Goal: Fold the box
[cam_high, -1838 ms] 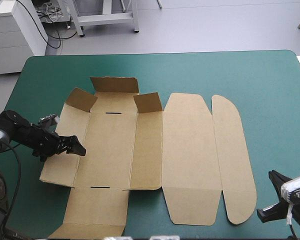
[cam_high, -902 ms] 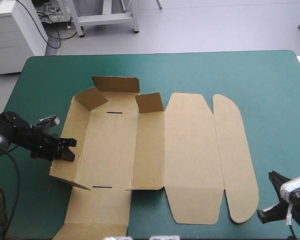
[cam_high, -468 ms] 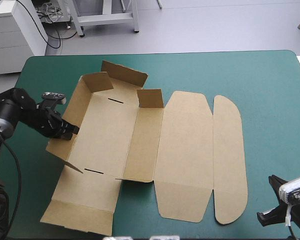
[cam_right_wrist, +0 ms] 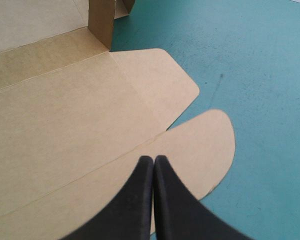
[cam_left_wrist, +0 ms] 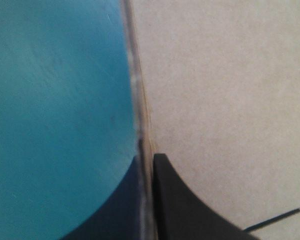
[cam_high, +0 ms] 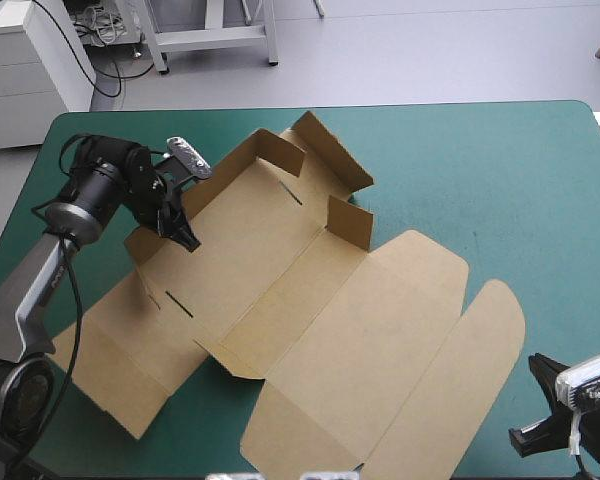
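Your left gripper (cam_high: 187, 238) is clamped on the box (cam_high: 280, 270). The fingers are all but closed, with the edge of the raised left wall pinched between them. The left wrist view shows the thin board edge running straight out from between the two black fingers, with the teal-green cover on one side and brown board on the other.

The box sits skewed on the desk (cam_high: 480, 170), running diagonally from the near left corner toward the far middle. The wall in your left gripper is lifted off the cover. At the far end three short flaps (cam_high: 325, 150) stand up around the base panel. The base panel is tilted up on its left side; the rest lies flat. The lid panel (cam_high: 380, 330) and its rounded tuck flap (cam_high: 480, 350) spread toward the near right.

Your right gripper (cam_right_wrist: 153, 159) is closed to one pointed arch and holds nothing. It sits at the near right corner of the desk, just beside the rounded tuck flap, and the flap and lid stretch out ahead of it. Its tips don't touch the board.

The two grippers are well apart, at opposite ends of the box.
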